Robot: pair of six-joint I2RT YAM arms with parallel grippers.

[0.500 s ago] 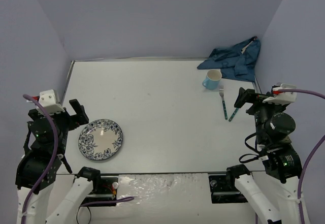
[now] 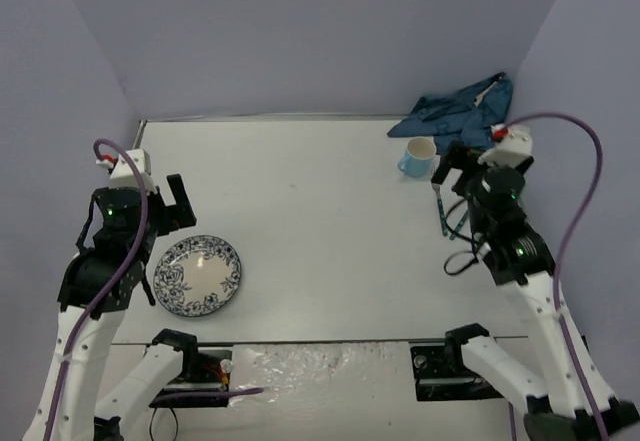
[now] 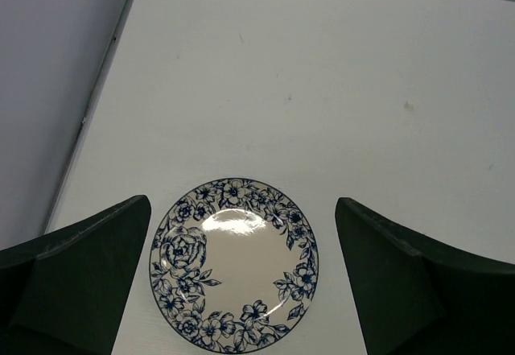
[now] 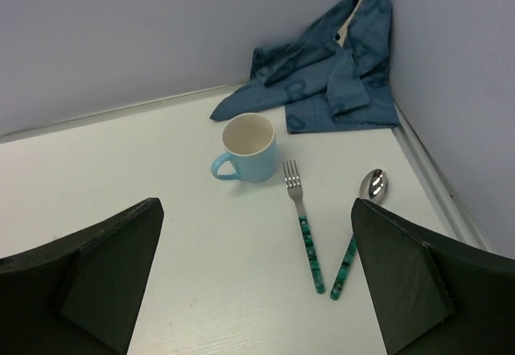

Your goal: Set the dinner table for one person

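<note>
**Desk:** What sits nearest the camera?

**Photographer:** Two robot arms, bolted at the near edge of the white tabletop (image 2: 320, 191), which fills the floor of a pale, walled enclosure and has thin grey strips along its sides. The left hand (image 3: 241, 206) hangs over the near left part of it, fingers spread wide and holding nothing. One plate (image 2: 198, 275), white with a dark blue flower border, lies flat just below that hand. In the wrist view it shows between the two fingers.

**Desk:** And the right side?

**Photographer:** The right hand (image 4: 257, 206) is raised over the right part of the tabletop, also fully spread and empty. Beyond it lie one fork (image 4: 304, 228) and one spoon (image 4: 358, 230), both with teal patterned handles. They lie side by side without touching, the fork on the left, with tines and bowl pointing to the far wall. The spoon is the one nearer the right edge strip.

**Desk:** Anything farther back?

**Photographer:** One light blue mug (image 4: 248, 147) stands upright just beyond and left of the fork's tines, with its handle turned left. Behind it, one dark blue patterned cloth (image 4: 330, 65) is bunched into the far right corner, and one end of it rises up the wall.

**Desk:** The count?

**Photographer:** One plate, one fork, one spoon, one mug, one cloth, two arms.
</note>
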